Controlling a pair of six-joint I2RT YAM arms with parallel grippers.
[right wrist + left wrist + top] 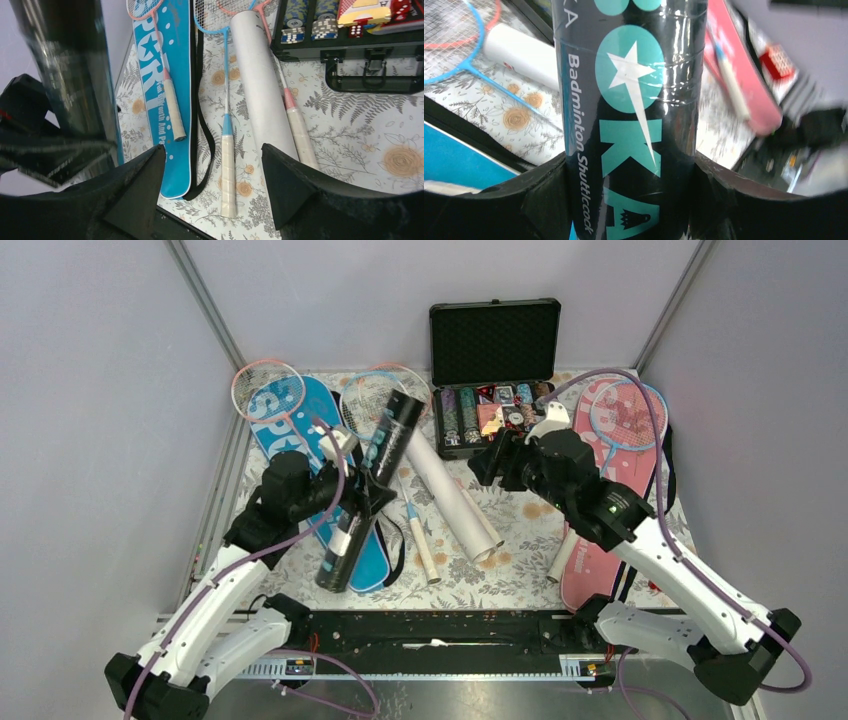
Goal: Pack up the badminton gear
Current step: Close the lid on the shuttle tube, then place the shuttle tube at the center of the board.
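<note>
Top view: the left gripper (362, 495) holds the dark tube (393, 435) tilted over the blue cover (285, 415) near the worktop's left edge; stowing this tube seems in hand, so next comes a steady set-down. Left wrist: jaws pinching that tube. Right wrist: the right gripper (212, 150) is spread and empty, with the white tube (257, 85) ahead

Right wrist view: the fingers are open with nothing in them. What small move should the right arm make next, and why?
Probably lower the right gripper onto the white tube. Its jaws stand open and empty, and that tube lies free on the flowered cloth just ahead of them. The left gripper is shut on the dark tube, so it is occupied.
</note>
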